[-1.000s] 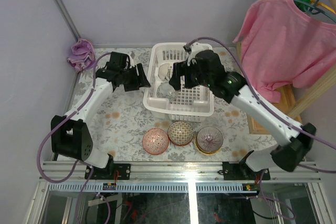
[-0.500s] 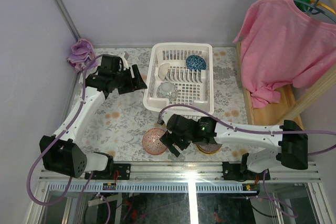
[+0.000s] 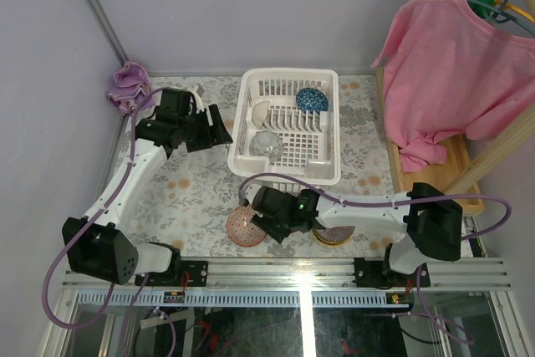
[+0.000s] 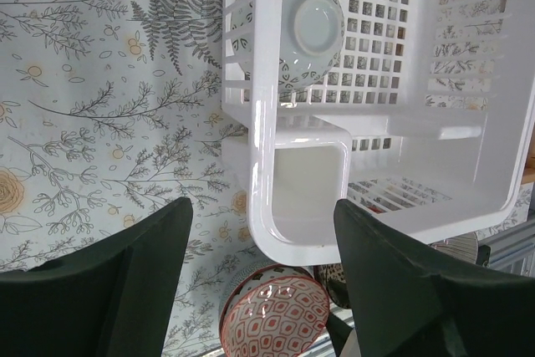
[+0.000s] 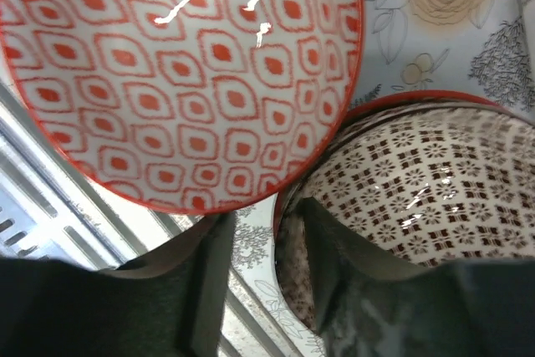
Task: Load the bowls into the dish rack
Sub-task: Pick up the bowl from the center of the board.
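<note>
The white dish rack (image 3: 288, 171) stands at the table's middle back. It holds a blue-white netted bowl (image 3: 311, 99) and two whitish bowls (image 3: 262, 111). My left gripper (image 3: 216, 127) hangs open beside the rack's left side. In the left wrist view the left gripper (image 4: 261, 211) frames the rack's corner (image 4: 288, 232), with a whitish bowl (image 4: 294, 27) inside. My right gripper (image 3: 269, 225) is low at the near edge, beside the pink-red bowl (image 3: 242, 225). In the right wrist view the right gripper (image 5: 263, 215) straddles the rim of a brown-patterned bowl (image 5: 418, 181), one finger inside and a gap at the other. The pink-red bowl (image 5: 184, 64) lies alongside.
A tan-yellow bowl (image 3: 336, 237) shows partly under the right arm. A purple cloth (image 3: 129, 85) lies at the far left corner. A pink shirt (image 3: 451, 64) hangs over a wooden frame (image 3: 443, 169) on the right. A metal rail (image 3: 292, 267) borders the near edge.
The right arm has swung from the rack down to the near-edge bowls, leaving the blue-white bowl in the rack. Its jaws have narrowed around the brown-patterned bowl's rim. The left gripper drew back slightly.
</note>
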{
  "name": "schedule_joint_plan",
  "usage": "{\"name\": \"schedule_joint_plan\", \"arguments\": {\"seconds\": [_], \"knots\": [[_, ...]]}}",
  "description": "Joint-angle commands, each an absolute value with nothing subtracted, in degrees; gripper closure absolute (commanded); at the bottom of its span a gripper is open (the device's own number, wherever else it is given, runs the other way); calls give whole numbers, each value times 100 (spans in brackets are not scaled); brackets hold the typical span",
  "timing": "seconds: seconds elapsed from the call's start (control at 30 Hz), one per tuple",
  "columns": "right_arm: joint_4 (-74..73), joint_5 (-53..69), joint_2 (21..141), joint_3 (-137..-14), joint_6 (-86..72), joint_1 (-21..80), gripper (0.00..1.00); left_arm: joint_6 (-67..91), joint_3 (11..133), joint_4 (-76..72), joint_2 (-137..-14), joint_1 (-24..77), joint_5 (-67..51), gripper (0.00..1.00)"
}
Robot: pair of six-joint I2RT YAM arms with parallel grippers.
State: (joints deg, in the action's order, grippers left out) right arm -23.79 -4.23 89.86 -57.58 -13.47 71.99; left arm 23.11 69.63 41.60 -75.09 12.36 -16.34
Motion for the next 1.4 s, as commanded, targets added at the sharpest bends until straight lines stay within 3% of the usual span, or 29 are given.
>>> {"name": "schedule_joint_plan", "arguments": {"seconds": [0.0, 0.1, 0.37, 0.43, 0.5, 0.63, 0.8, 0.97, 1.07, 1.13, 1.37], "knots": [[-2229, -329, 9072, -5931, -1146, 7199, 65, 2317, 6885, 4203, -7451, 1204, -1590, 32], [-2277, -389, 9035, -5990, -1124, 7203, 77, 2328, 6861, 4173, -7457, 1204, -1594, 32], [-2430, -476, 8758, -6048, -1088, 7198, 75, 2341, 6849, 4172, -7460, 1204, -1598, 32], [-2435, -454, 8714, -6053, -1085, 7198, 68, 2343, 6851, 4163, -7458, 1204, -1597, 33], [-2500, -469, 8695, -6097, -1094, 7198, 52, 2353, 6846, 4162, -7448, 1204, -1599, 33], [-2564, -509, 8639, -6132, -1089, 7198, 48, 2364, 6838, 4163, -7433, 1213, -1600, 33], [-2556, -491, 8556, -6106, -1084, 7191, 59, 2382, 6838, 4160, -7435, 1227, -1587, 33], [-2566, -436, 8628, -6070, -1083, 7181, 82, 2402, 6857, 4154, -7449, 1267, -1559, 33], [-2594, -447, 8637, -6049, -1089, 7172, 88, 2410, 6864, 4154, -7452, 1282, -1550, 33], [-2644, -504, 8624, -6058, -1095, 7172, 98, 2410, 6866, 4158, -7442, 1298, -1542, 33], [-2872, -958, 8155, -6364, -1238, 7145, 100, 2400, 6874, 4161, -7450, 1307, -1520, 33]]}}
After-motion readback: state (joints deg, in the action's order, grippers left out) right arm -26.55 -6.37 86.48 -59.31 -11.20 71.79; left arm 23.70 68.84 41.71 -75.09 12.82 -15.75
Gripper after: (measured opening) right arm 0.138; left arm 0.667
